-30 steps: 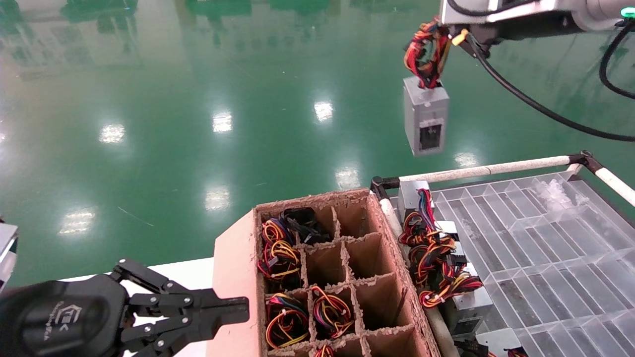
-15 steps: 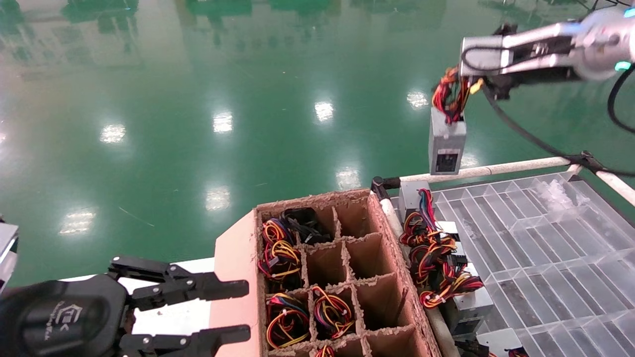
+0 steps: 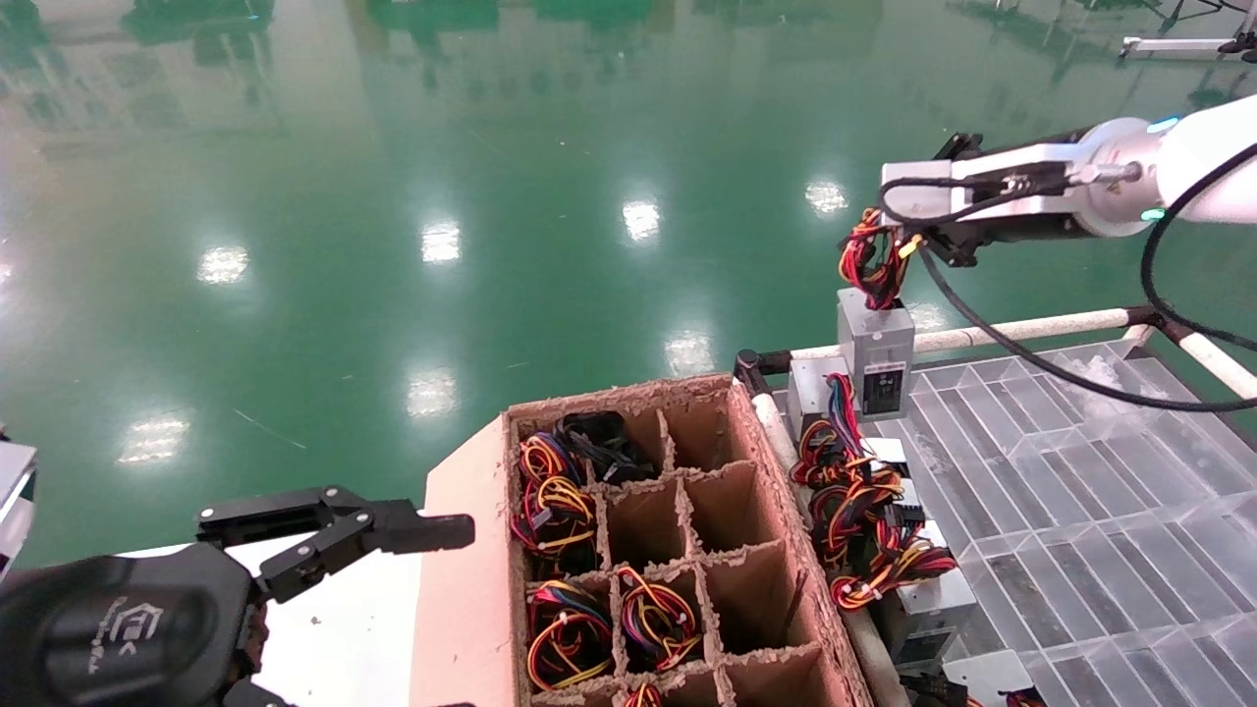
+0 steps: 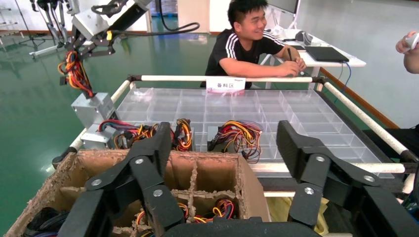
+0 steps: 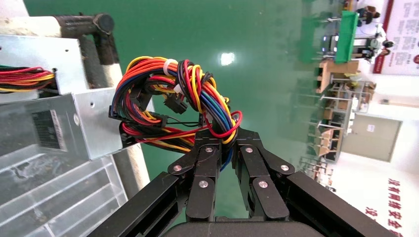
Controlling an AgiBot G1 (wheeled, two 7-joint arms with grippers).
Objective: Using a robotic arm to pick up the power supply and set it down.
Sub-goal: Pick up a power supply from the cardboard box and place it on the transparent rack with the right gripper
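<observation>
The right gripper (image 5: 220,143) is clenched on the wire bundle (image 3: 870,265) of the power supply (image 3: 874,354), and the box hangs below it by those wires alone, upright, just over the far left corner of the clear divided tray (image 3: 1080,491). From here it looks like the set-down is under way, with the box close above or just touching the tray, beside another unit (image 3: 813,385) already lying there with its own tangle of wires.

To land it well, I'd bring it straight down slowly so the hanging box doesn't swing, keep it off the white rail (image 3: 1021,330) and the neighbouring unit's wires, and let go only once the weight sits on the tray.

The power supply is a small grey metal box with a black-and-white label on the near face and a tied loop of red, yellow, orange, blue and black wires.

The left gripper (image 3: 393,535) waits low at the near left, spread open, by the cardboard box (image 3: 462,589).
</observation>
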